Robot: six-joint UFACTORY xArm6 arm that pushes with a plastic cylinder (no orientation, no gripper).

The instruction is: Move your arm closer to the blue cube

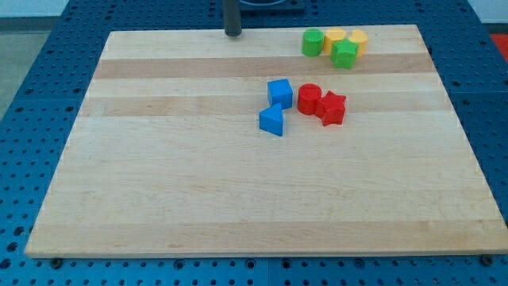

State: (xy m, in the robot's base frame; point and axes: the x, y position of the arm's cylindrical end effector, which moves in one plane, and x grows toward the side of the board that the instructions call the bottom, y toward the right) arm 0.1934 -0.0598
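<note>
The blue cube [279, 92] sits a little right of the board's middle, in the upper half. A blue wedge-shaped block [271, 121] lies just below it, at its lower left. My tip [232, 34] rests at the top edge of the board, up and to the left of the blue cube, well apart from it.
A red cylinder [309, 98] and a red star-shaped block [332, 108] lie just right of the blue cube. At the top right stand a green cylinder [313, 42], a green star-shaped block [344, 54] and two yellow blocks [346, 38]. The wooden board [159, 183] lies on a blue pegboard.
</note>
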